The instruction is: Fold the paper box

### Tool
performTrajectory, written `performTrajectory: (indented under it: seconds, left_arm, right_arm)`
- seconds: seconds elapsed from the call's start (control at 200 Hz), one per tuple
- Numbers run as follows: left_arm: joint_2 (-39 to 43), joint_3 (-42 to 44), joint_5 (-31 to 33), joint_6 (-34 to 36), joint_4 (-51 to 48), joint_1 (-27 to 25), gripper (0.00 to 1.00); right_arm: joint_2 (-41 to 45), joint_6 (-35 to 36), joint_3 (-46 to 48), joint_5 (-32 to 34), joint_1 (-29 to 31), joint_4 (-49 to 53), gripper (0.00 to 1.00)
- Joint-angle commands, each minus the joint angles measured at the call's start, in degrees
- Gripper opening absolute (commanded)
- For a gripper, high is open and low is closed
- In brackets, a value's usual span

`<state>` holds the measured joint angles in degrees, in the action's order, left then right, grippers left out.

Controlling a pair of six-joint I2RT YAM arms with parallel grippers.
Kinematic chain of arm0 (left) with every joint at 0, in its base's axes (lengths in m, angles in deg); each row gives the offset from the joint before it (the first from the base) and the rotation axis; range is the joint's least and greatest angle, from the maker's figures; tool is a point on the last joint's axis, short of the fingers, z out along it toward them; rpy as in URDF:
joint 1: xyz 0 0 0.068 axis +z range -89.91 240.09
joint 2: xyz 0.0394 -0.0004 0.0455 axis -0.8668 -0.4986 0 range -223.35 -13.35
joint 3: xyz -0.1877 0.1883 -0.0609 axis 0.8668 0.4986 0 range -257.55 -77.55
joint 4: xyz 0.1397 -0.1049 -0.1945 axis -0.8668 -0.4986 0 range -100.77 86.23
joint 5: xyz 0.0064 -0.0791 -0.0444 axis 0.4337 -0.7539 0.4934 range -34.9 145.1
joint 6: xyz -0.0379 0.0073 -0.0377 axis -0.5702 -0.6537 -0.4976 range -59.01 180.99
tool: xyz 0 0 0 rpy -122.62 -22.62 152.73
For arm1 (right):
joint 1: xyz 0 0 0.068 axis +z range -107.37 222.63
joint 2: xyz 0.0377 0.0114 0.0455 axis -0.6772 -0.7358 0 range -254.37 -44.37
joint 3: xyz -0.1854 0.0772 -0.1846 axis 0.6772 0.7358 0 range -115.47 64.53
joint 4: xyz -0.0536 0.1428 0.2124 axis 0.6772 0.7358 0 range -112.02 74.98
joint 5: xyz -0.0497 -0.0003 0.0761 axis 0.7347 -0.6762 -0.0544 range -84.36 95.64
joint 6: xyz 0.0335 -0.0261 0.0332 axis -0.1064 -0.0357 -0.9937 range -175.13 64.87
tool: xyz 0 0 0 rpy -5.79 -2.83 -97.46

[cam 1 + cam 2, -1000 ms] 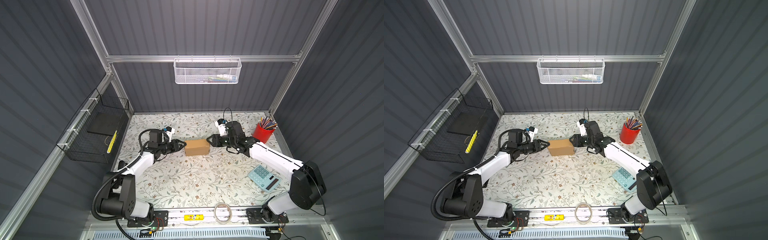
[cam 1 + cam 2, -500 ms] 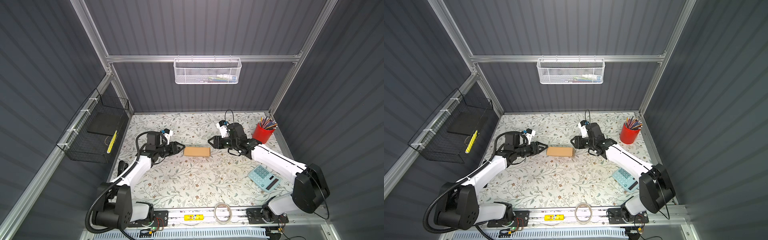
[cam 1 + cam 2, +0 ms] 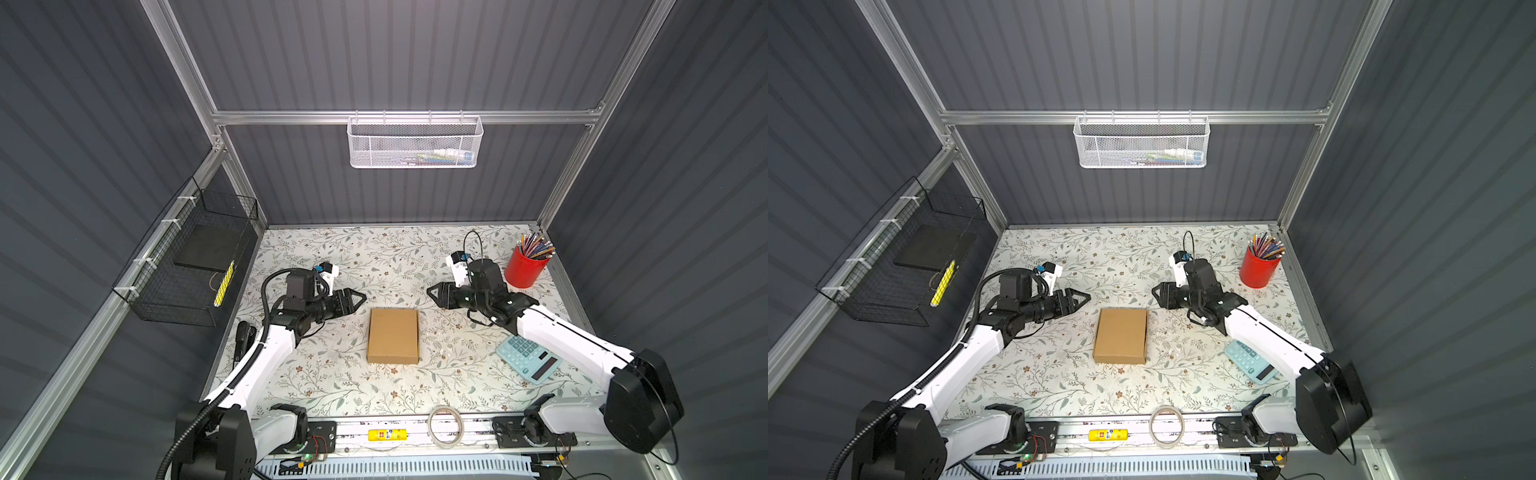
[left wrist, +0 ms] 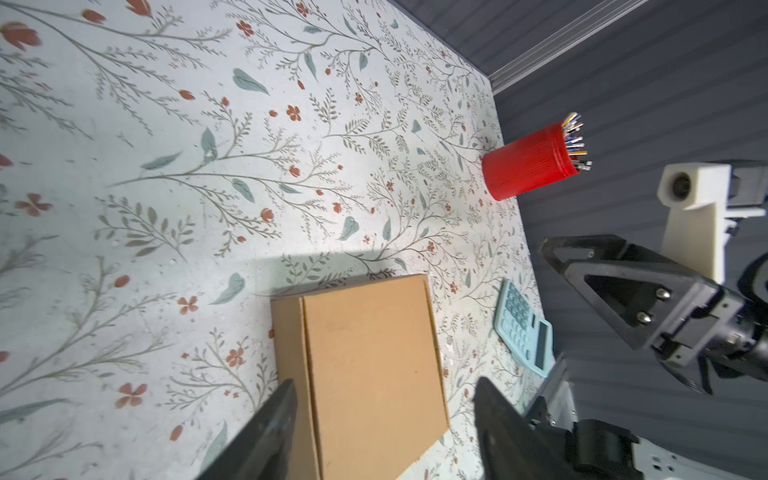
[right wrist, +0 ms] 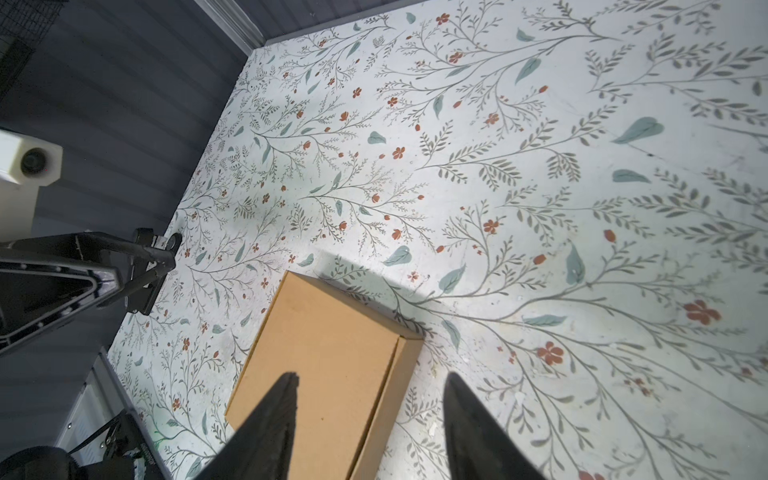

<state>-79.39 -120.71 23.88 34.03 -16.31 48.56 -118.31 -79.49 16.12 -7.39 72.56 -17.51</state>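
The paper box (image 3: 392, 336) (image 3: 1121, 336) is a shut brown cardboard mailer lying flat on the flowered table (image 3: 332, 386), mid-table. My left gripper (image 3: 360, 297) (image 3: 1086, 297) hovers just behind the box's left far corner, open and empty. My right gripper (image 3: 430, 292) (image 3: 1155, 292) hovers behind the right far corner, also open and empty. In the left wrist view the box (image 4: 370, 365) shows below the spread fingers of the left gripper (image 4: 384, 381). The right wrist view shows the box (image 5: 324, 357) under the right gripper (image 5: 372, 375), with neither finger touching it.
A red cup of pencils (image 3: 525, 266) stands at the back right. A light blue calculator (image 3: 528, 359) lies beside the right arm. A tape roll (image 3: 446, 426) sits on the front rail. A black wire basket (image 3: 191, 266) hangs on the left wall, a white mesh basket (image 3: 413, 141) on the back.
The box, held on edge between both grippers a second ago, now lies flat on the table. Both grippers have let go, opened wider and drawn apart.
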Motion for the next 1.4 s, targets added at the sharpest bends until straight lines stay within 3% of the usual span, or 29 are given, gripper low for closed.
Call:
performTrajectory:
  seconds: [0.0,0.03,0.215,0.415,0.8,1.171,1.396]
  left_arm:
    - [0.25,-2.77,5.69,2.28,-1.72,0.19,0.95]
    - [0.12,-3.05,6.74,2.51,-1.55,0.19,1.00]
    - [-1.17,-4.05,11.85,3.66,-0.62,0.19,1.00]
    - [-1.81,-2.97,23.28,5.52,1.62,0.17,1.00]
    - [-8.85,0.35,41.02,11.48,8.84,0.22,1.00]
    - [-13.36,6.23,54.34,19.65,23.80,1.01,1.00]
    - [-17.03,8.53,52.65,21.54,31.26,5.47,1.00]
  right_arm:
    - [4.44,1.38,4.41,4.61,-1.68,-2.70,0.65]
    - [5.83,1.65,5.81,5.17,-2.33,-3.14,0.66]
    - [15.01,3.42,12.89,8.96,-6.86,-3.53,0.70]
    - [23.31,6.86,18.46,14.63,-10.71,-3.39,0.99]
    - [28.32,13.35,24.27,23.76,-17.61,-7.40,0.99]
    - [22.34,14.46,27.13,26.03,-26.20,-18.19,0.99]
    - [18.56,17.10,30.89,27.46,-28.03,-28.43,0.99]
